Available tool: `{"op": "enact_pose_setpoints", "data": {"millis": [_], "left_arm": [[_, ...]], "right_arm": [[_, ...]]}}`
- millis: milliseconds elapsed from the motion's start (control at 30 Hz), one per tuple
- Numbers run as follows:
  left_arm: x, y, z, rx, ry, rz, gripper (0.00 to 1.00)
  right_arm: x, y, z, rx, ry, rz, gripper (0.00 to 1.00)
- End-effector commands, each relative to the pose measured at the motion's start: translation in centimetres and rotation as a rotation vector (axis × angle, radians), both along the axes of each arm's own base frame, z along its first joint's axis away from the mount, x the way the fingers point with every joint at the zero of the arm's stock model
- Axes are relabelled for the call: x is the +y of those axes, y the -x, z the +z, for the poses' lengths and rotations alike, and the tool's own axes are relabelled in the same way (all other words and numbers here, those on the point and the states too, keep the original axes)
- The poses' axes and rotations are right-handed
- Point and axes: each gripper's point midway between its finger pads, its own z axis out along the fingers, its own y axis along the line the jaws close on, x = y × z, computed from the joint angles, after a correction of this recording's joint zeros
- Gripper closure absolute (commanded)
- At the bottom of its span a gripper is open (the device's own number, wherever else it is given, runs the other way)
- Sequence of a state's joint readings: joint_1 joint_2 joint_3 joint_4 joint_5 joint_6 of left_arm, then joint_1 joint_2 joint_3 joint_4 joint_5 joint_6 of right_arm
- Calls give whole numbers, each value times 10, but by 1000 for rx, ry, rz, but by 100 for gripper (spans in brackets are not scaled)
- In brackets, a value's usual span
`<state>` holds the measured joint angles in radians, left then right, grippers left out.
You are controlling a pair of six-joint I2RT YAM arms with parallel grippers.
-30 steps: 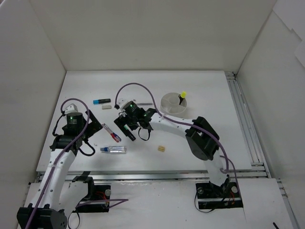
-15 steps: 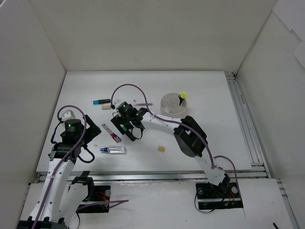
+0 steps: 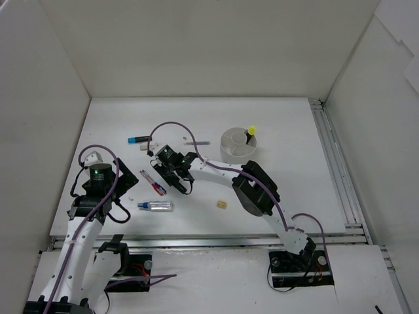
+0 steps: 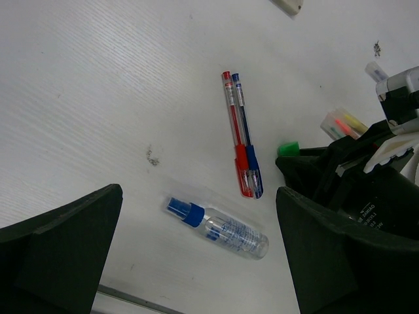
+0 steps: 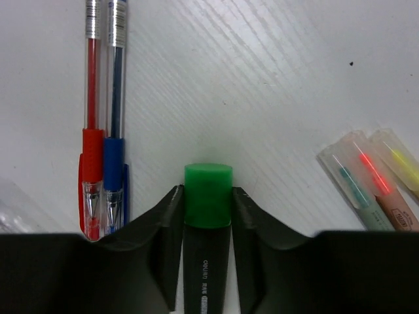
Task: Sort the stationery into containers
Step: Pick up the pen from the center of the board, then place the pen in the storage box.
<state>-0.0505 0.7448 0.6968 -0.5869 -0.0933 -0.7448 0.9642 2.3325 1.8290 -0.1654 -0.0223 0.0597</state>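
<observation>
My right gripper (image 5: 208,193) is shut on the black highlighter (image 5: 207,261), its jaws pressing on the green cap, down at the table. In the top view this gripper (image 3: 169,173) sits left of centre. Red and blue pens (image 5: 103,150) (image 3: 152,182) lie side by side just left of it, and thin pastel pencils (image 5: 370,180) to its right. My left gripper (image 4: 198,193) hangs open above the clear blue-capped bottle (image 4: 216,227) (image 3: 156,205). The round white container (image 3: 229,152) stands at the back right, a yellow-capped highlighter (image 3: 251,133) upright in it.
A blue-capped highlighter (image 3: 139,139) and a small eraser (image 3: 146,147) lie at the back left. A thin pencil (image 3: 196,142) lies left of the container. Another beige eraser (image 3: 222,204) sits near the front centre. White walls enclose the table.
The right gripper slid left and down over the green-capped highlighter and closed on it. The left arm drew back a little early on, then stayed still and open.
</observation>
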Motion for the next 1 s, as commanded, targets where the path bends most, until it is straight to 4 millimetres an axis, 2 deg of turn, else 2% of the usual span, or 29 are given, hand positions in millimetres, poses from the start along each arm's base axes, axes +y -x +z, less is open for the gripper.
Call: {"op": "enact_pose_setpoints", "data": {"millis": [0,133,233,300,433,467,500,533,567,600,633,667,700,867,900,933,967], "left_arm": [[6,-9,14,-53,-8,36,1],[6,-10,13,-52,-10,38,1],[6,-10,13,-53,-11,37,1],[6,-11,13,-53,-11,37,1],[7,-11,15,-55,-14,34,1],[7,-12,16,-58,-14,34,0],[7,-12,16,-61,-16,35,1],[7,-13,18,-66,-15,33,1],[7,-13,19,-68,-18,31,1],[6,-14,20,-73,-15,27,1],[5,-15,22,-78,-15,21,1],[4,-16,24,-86,-17,11,1],[3,-18,27,-99,-17,5,1],[-7,-30,40,-161,-22,-86,0],[-9,-34,43,-177,-21,-97,1],[-11,-36,45,-187,-21,-110,1],[-17,-39,48,-202,-6,-147,1]], "right_arm": [[15,-3,29,-20,-64,4,82],[13,-4,42,-48,-70,-4,97],[11,-11,61,-93,-82,-23,100],[11,-15,81,-131,-108,-26,100],[10,-21,135,-225,-248,-41,100],[-2,-23,152,-253,-309,-58,100],[8,-23,180,-281,-449,-44,100],[1,-26,194,-290,-512,-49,100],[-23,-32,209,-307,-571,-76,100],[-22,-33,233,-332,-684,-58,100],[-44,-48,244,-359,-719,-82,100],[-58,-44,255,-374,-760,-68,100],[-68,-50,276,-442,-815,-60,100],[-140,-69,320,-657,-862,-96,100],[-150,-72,326,-681,-871,-107,100],[-171,-85,328,-707,-866,-142,100],[-180,-83,333,-730,-887,-120,100]]}}
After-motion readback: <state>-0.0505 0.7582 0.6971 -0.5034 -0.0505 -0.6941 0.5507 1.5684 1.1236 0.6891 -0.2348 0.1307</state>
